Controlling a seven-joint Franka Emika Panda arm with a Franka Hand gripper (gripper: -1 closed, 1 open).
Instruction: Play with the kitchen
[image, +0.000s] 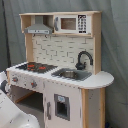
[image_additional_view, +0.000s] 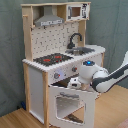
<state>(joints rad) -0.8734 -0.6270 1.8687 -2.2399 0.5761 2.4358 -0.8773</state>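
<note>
Kitchen (image_additional_view: 60, 65) stands on wood floor (image_additional_view: 15, 119) in front of a grey curtain (image_additional_view: 112, 22); white w/ pale-wood sides in both exterior views. Gripper (image_additional_view: 74, 83) sits at the top edge of the oven door (image_additional_view: 70, 102), which tilts open towards the camera in the second exterior view. Can't tell how far its fingers are spread or whether they grip the edge. Arm (image_additional_view: 107, 77) comes in from the second exterior view's right. Hob (image: 36, 66), sink (image: 72, 74), black faucet (image: 83, 59) on the counter; hood (image: 39, 27) and microwave (image: 72, 23) up top.
</note>
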